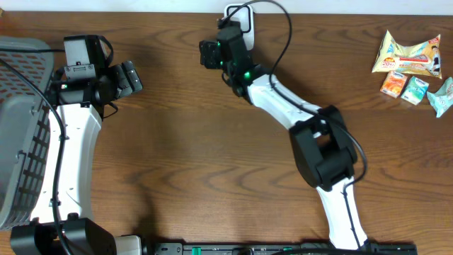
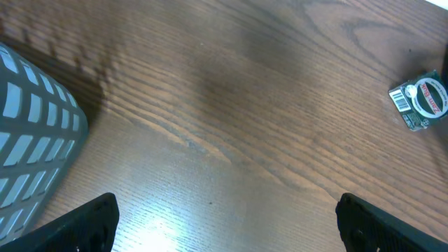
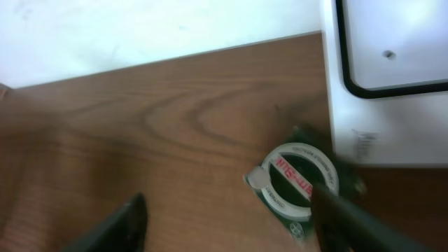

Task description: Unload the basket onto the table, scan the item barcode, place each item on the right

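Item (image 3: 292, 183) lies flat on the table (image 1: 177, 156), right up against the lower edge of the white scanner (image 3: 388, 70). It's a small green pack with a white ring printed on it and red lettering. The right wrist cam is blurry, so I can't read the label, and the pack's lower right corner is cut off behind a finger. The left wrist cam shows a barcode on the pack's side, far at frame right and too small to read.

Right gripper (image 3: 227, 199) is down over the item with its jaws standing apart. One finger is well clear on the wood. The other crosses in front of the pack, prob. just beside it, but I can't tell if it touches. Nothing is clamped. From overhead the wrist hides the item completely, and only the top and right side of the scanner poke out behind it.

Left gripper (image 2: 225, 203) is spread wide and holds nothing, hovering over bare wood w/ only its fingertips in frame. The grey basket (image 1: 15, 134) sits at the left edge, partly cut off. Snack packs (image 1: 410, 60) sit at the far right corner, well apart from both arms.
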